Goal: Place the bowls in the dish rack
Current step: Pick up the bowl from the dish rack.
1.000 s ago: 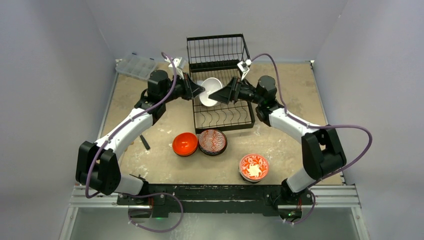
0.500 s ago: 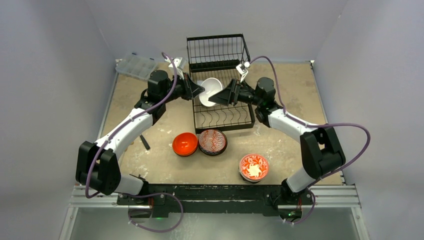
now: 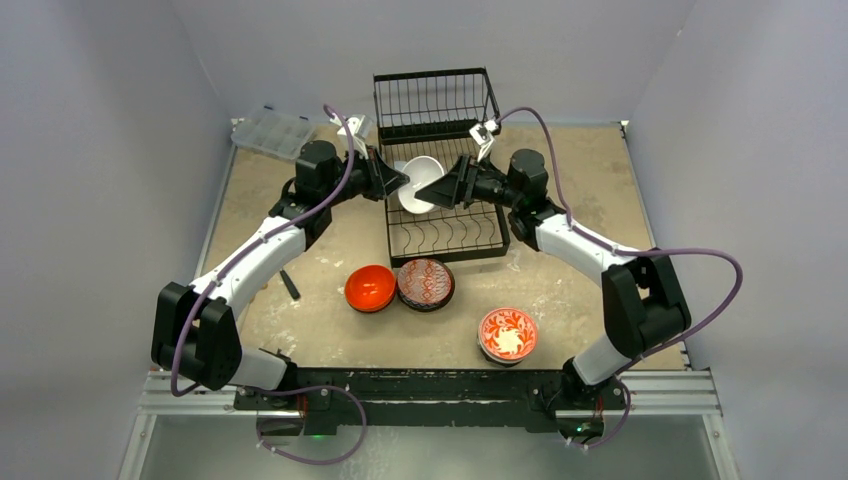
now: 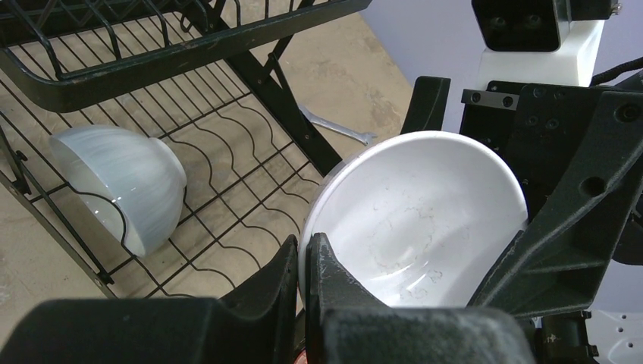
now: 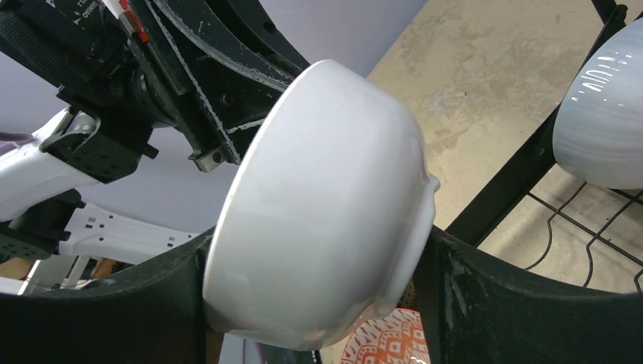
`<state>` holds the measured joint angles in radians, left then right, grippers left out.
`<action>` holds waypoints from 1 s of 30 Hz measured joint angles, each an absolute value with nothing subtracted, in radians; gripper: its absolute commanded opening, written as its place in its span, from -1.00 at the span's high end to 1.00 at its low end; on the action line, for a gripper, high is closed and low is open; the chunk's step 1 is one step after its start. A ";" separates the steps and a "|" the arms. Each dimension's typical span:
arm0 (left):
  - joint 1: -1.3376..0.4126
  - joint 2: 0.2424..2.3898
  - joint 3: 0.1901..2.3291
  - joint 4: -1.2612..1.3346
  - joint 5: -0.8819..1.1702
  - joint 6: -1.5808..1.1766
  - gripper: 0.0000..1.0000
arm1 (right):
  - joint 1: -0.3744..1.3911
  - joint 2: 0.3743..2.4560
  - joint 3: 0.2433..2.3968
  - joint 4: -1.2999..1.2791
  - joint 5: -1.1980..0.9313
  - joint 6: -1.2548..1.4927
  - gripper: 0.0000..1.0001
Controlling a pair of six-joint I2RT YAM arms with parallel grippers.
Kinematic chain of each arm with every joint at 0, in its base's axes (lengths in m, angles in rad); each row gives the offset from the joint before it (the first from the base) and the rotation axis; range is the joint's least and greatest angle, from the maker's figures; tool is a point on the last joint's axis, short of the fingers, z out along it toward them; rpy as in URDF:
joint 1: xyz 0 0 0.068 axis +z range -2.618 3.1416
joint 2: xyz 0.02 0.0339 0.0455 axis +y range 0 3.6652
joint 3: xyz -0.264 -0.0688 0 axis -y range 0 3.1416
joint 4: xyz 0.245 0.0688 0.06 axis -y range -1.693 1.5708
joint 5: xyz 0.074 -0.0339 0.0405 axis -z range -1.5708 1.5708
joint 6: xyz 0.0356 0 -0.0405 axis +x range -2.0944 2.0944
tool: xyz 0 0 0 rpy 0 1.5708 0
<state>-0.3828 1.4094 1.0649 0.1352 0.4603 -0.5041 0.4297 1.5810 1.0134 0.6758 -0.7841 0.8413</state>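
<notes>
We are mid-handover over the dish rack (image 3: pixel 450 232). Our left end effector (image 4: pixel 303 280) pinches the white bowl (image 4: pixel 425 220) by its rim. The right end effector (image 3: pixel 428 192) straddles it wide; whether it grips, we cannot tell. Next: clamp right, release left.

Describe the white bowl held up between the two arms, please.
The plain white glazed ceramic bowl is round, with a small foot and faint marks inside. It hangs tilted on edge over the black wire dish rack. The left end effector pinches its rim. The right end effector straddles it from rim to foot, but whether it presses yet is unclear.
</notes>
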 measured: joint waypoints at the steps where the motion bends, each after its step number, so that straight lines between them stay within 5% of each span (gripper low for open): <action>1: -0.383 1.409 1.065 0.135 0.460 -0.504 1.00 | 0.432 1.581 1.015 0.676 -0.785 0.842 -0.31; 10: -0.382 1.407 1.065 0.136 0.448 -0.493 1.00 | 0.432 1.579 1.016 0.640 -0.765 0.842 1.00; 13: -0.382 1.407 1.065 0.132 0.445 -0.486 0.86 | 0.433 1.575 1.016 0.627 -0.761 0.835 1.00; 20: -0.383 1.398 1.065 0.122 0.438 -0.475 -0.14 | 0.434 1.559 1.016 0.574 -0.752 0.802 1.00; 30: -0.383 1.390 1.065 0.092 0.387 -0.467 -0.65 | 0.407 1.554 1.016 0.471 -0.731 0.739 1.00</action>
<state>-0.3832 1.3903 1.0649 0.0917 0.3874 -0.4671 0.4072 1.5539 1.0157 0.4709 -0.7315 0.7391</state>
